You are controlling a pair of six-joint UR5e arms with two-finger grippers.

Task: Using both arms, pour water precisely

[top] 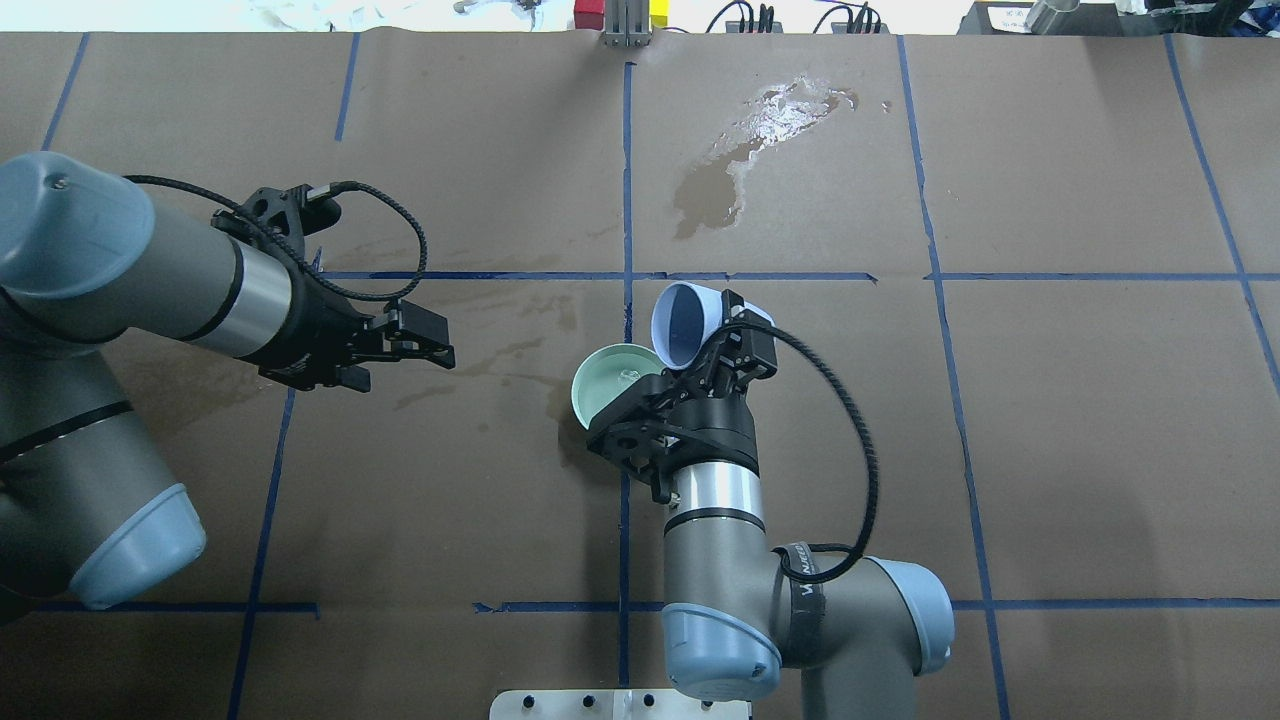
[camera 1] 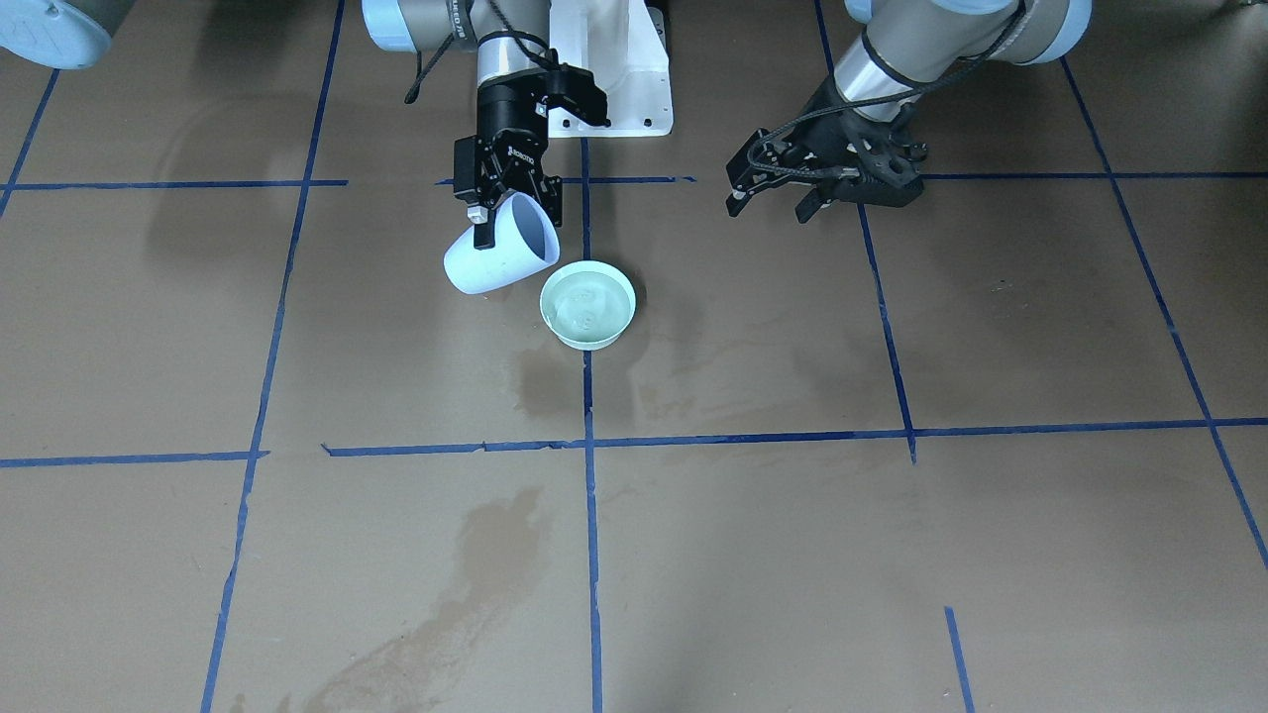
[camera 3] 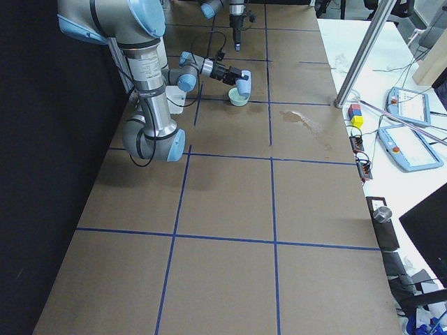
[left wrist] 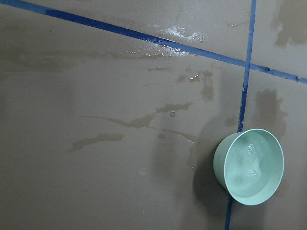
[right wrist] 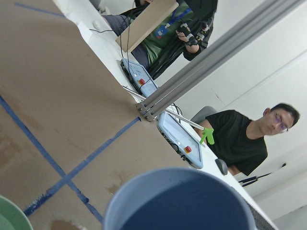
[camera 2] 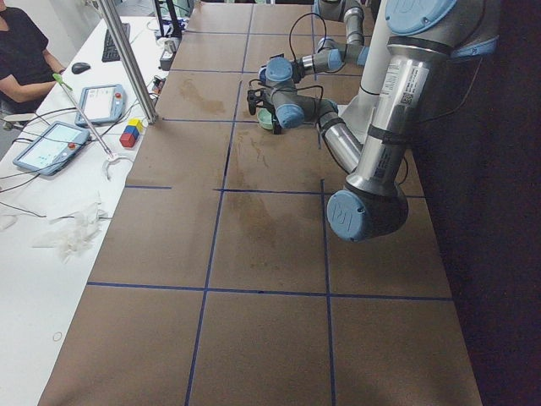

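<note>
My right gripper [camera 1: 515, 223] is shut on a pale blue-white cup [camera 1: 495, 259], also in the overhead view [top: 682, 322]. The cup is tilted, its mouth toward a mint-green bowl [camera 1: 587, 337] on the table just beside it. Water [camera 1: 587, 300] lies in the bowl, rippled; no stream shows between cup and bowl. My left gripper [camera 1: 771, 203] is open and empty, hovering above the table well to the bowl's side; it also shows in the overhead view [top: 425, 345]. The left wrist view shows the bowl [left wrist: 221, 163] with water [left wrist: 252, 165]. The right wrist view shows the cup's rim [right wrist: 177, 175].
Brown paper [camera 1: 540, 381] with blue tape lines covers the table. Wet stains lie near the bowl and further out [top: 760, 125]. The white pedestal base [camera 1: 614, 69] stands behind the cup. Operators and tablets [camera 3: 408, 105] are at the far table edge.
</note>
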